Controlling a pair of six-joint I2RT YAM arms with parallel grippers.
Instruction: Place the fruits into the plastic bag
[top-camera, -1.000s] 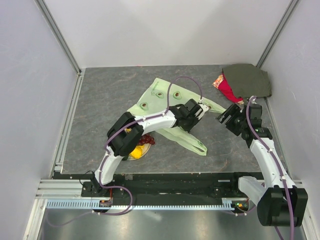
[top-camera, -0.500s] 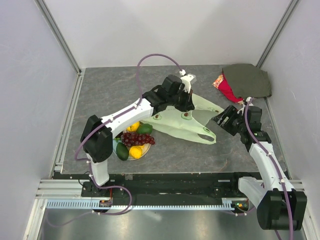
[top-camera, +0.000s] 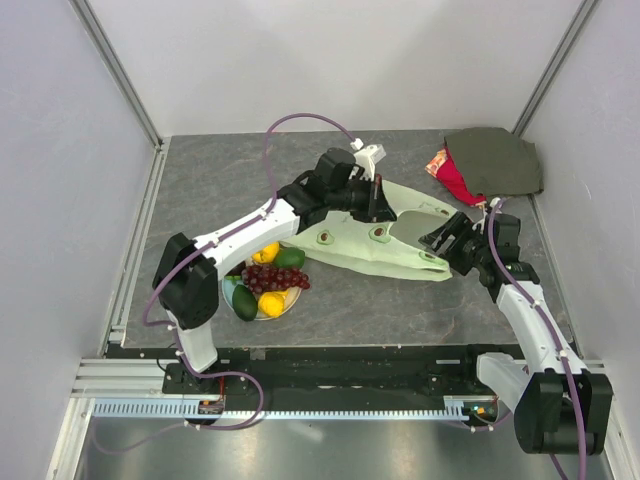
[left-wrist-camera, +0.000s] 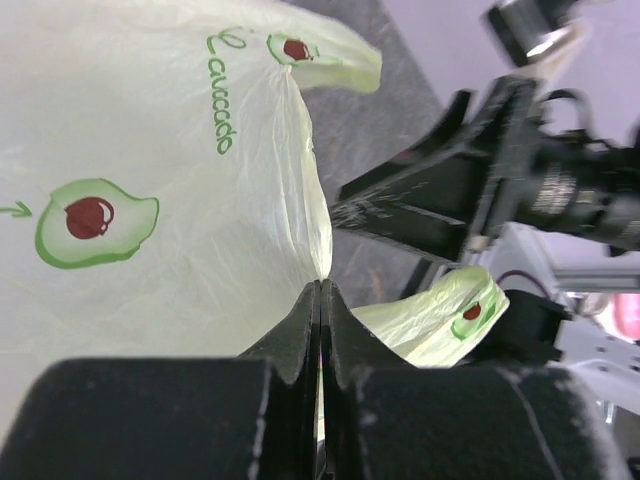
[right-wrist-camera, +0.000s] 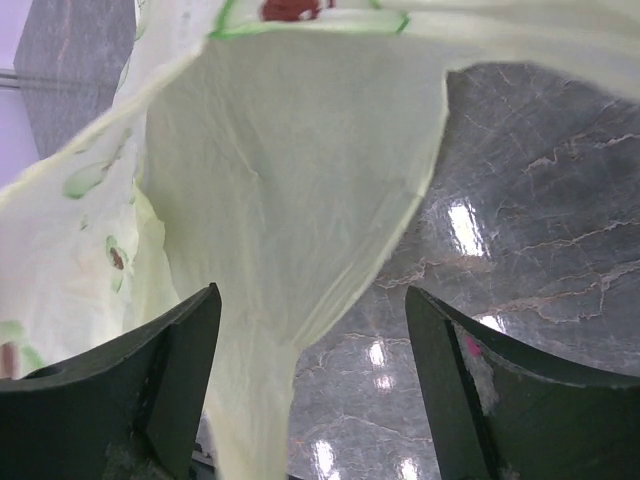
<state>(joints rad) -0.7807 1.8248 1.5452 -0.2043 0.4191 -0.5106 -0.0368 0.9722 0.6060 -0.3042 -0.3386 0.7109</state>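
Since half a second ago, the right gripper (top-camera: 447, 240) is edging in on the plastic bag (top-camera: 350, 243), jaws spread wide at its handle end (probably to open the mouth). The left gripper (left-wrist-camera: 320, 288) is pinching the film tight, holding it raised. Pale green, translucent and avocado-printed, the bag is lying just right of the piled fruits (top-camera: 268, 278).

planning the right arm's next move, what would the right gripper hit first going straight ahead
The plastic bag: its pale green film lies straight ahead of the right gripper, in line with the gap between its open jaws, though the depth is unclear.
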